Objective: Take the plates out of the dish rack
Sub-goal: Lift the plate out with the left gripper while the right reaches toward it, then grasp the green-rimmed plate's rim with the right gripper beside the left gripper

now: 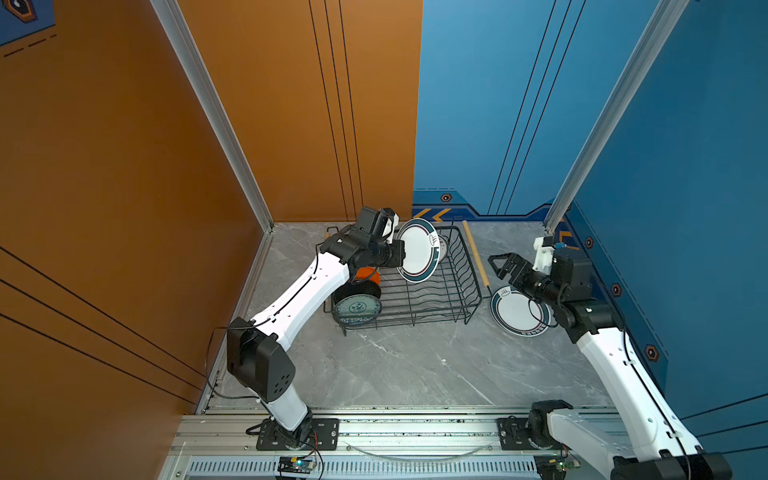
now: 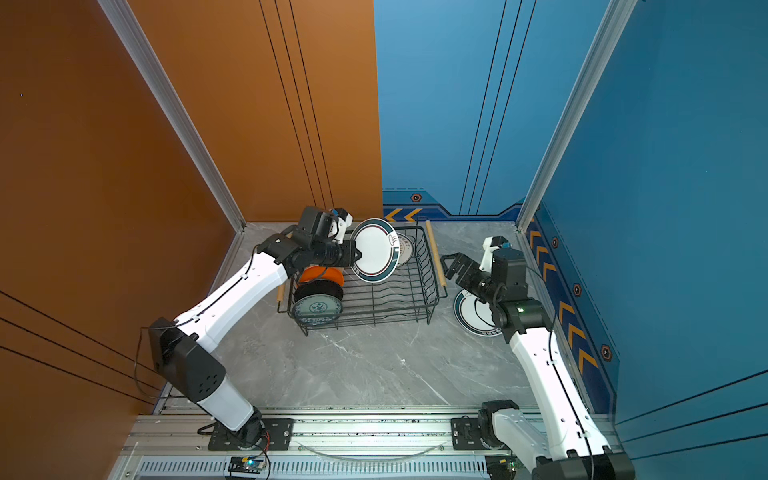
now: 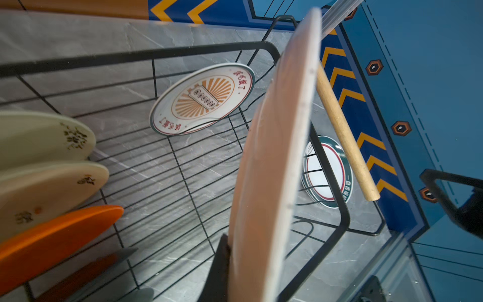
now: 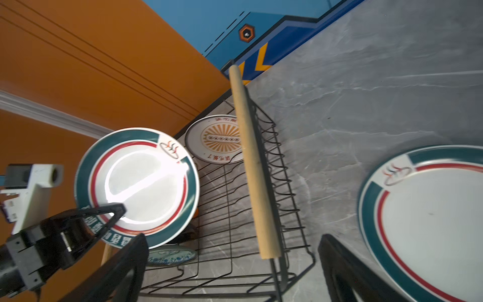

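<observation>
My left gripper [image 1: 400, 259] [image 2: 355, 257] is shut on the rim of a white plate with a teal and red rim [image 1: 417, 249] [image 2: 375, 250] [image 4: 138, 183], held upright above the black wire dish rack [image 1: 468, 270] [image 2: 428, 270]. The left wrist view shows this plate edge-on [image 3: 274, 157] between the jaws of my left gripper [image 3: 235, 258]. In the rack stand an orange plate [image 1: 365, 274], a black plate [image 1: 357, 291], a patterned plate [image 1: 358, 309] and a sunburst plate [image 3: 202, 100] [image 4: 219, 138]. My right gripper [image 1: 500, 264] [image 4: 232, 261] hangs open and empty beside the rack's right end.
A matching teal-rimmed plate [image 1: 519, 313] [image 2: 473, 318] [image 4: 423, 222] lies flat on the grey marble table right of the rack, under my right arm. The rack's wooden handle [image 1: 476, 253] [image 4: 251, 162] lies between the two grippers. Walls close in on the back and both sides.
</observation>
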